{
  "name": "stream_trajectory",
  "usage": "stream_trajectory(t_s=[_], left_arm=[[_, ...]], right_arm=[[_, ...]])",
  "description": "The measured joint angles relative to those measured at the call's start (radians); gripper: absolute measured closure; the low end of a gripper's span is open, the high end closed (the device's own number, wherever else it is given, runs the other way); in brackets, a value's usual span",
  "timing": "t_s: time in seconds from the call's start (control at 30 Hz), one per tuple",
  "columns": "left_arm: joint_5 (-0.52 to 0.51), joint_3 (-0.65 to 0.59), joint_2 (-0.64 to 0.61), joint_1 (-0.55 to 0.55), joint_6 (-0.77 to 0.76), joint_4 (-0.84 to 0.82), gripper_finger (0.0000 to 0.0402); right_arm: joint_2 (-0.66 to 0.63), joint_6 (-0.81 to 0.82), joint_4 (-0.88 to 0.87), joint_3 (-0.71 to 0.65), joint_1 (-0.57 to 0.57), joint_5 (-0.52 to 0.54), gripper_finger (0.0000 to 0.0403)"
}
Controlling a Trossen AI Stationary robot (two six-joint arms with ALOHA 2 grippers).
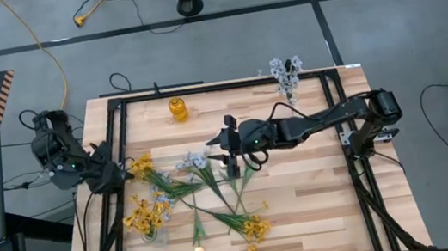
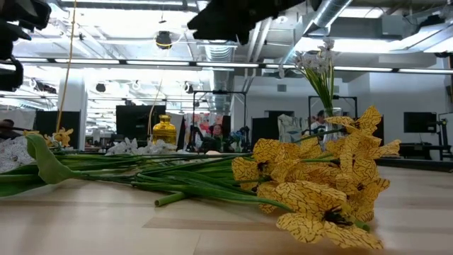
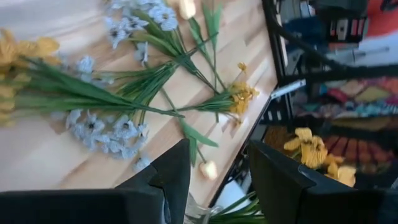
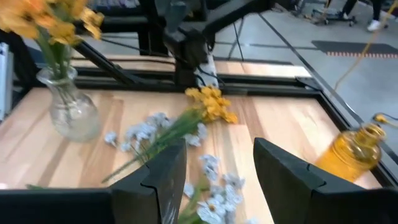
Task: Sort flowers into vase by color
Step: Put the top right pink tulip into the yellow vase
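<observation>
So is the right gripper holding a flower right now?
No, the right gripper is open and empty, hovering above pale blue-white flowers on the table.

Wooden table; yellow cable on floor

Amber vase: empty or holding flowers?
Empty. The amber vase stands upright alone at the table's far edge, no stems rising from it; the right wrist view agrees.

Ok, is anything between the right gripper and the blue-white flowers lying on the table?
Nothing visible. The right gripper hangs open just above the loose blue-white flowers, with no other thing in between.
</observation>
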Motion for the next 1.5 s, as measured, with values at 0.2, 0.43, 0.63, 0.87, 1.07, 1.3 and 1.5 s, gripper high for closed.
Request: stream_trajectory(t_s=[0.2,0.43,0.63,0.87,1.07,1.3,1.5], left_arm=[[0.027,0.000,0.000,0.073,-0.062,0.006,0.0255],[0.040,0.000,0.000,0.163,-0.060,0.036,0.0255],[0.048,0.000,0.023,0.222,-0.018,0.091,0.0255],[0.050,0.000,0.051,0.280,0.034,0.092,0.0255],[0.041,0.000,0.053,0.332,0.110,0.094,0.0255],[0.006,0.000,0.060,0.391,0.293,0.190,0.0255],[0.021,0.000,0.068,0.446,0.486,0.322,0.0255]], right_arm=[[0.000,-0.008,-0.022,0.000,-0.027,0.000,0.0188],[0.000,-0.012,-0.021,0.000,-0.054,-0.001,0.0188],[0.000,-0.060,-0.020,0.000,-0.068,-0.004,0.0188],[0.016,-0.059,-0.015,0.000,-0.069,-0.008,0.0188],[0.039,0.058,-0.024,0.000,-0.075,-0.010,0.0188],[0.039,0.212,-0.043,0.000,-0.074,-0.011,0.0188],[0.039,0.336,-0.104,0.000,-0.069,-0.013,0.0188]])
